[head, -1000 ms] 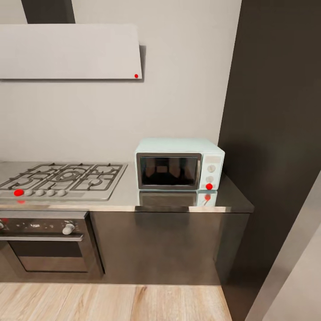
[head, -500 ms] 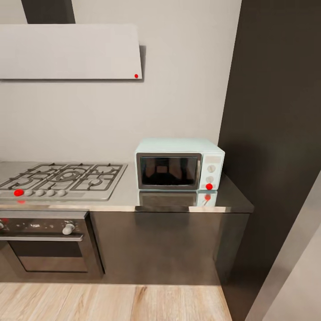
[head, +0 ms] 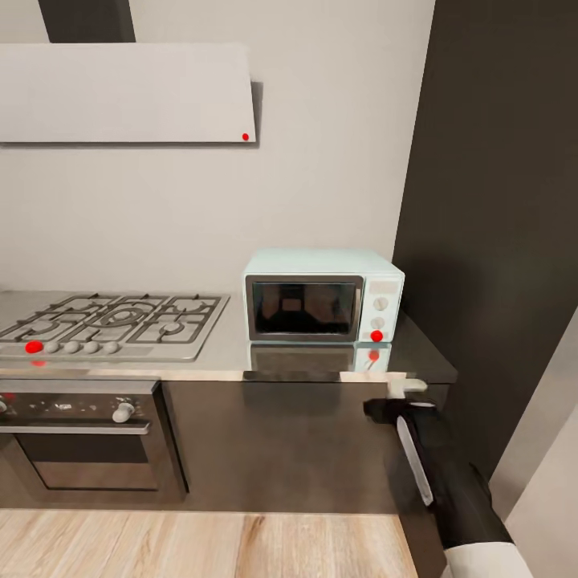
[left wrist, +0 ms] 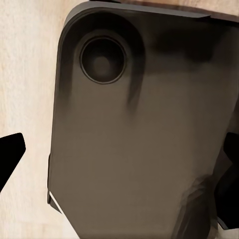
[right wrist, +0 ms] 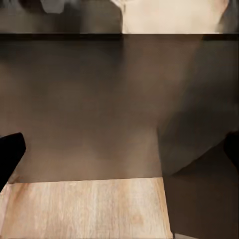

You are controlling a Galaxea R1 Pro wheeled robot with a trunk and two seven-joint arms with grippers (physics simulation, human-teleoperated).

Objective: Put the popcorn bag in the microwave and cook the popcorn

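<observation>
the microwave [head: 323, 295] sits on the worktop [head: 233, 353], door shut, beside the gas hob [head: 112, 321]. the right tool [head: 401, 393] hangs below the microwave at the worktop's edge, fingers spread wide.

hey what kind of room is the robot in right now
A kitchen, it seems: a gas hob is set into a grey countertop, a built-in oven sits below it, and a small mint-blue microwave stands on the counter.

Bare surface [head: 229, 353] lies open between the hob [head: 112, 321] and the microwave [head: 321, 299] (door shut); a dark tall cabinet [head: 498, 201] walls off the microwave's right side.
</observation>
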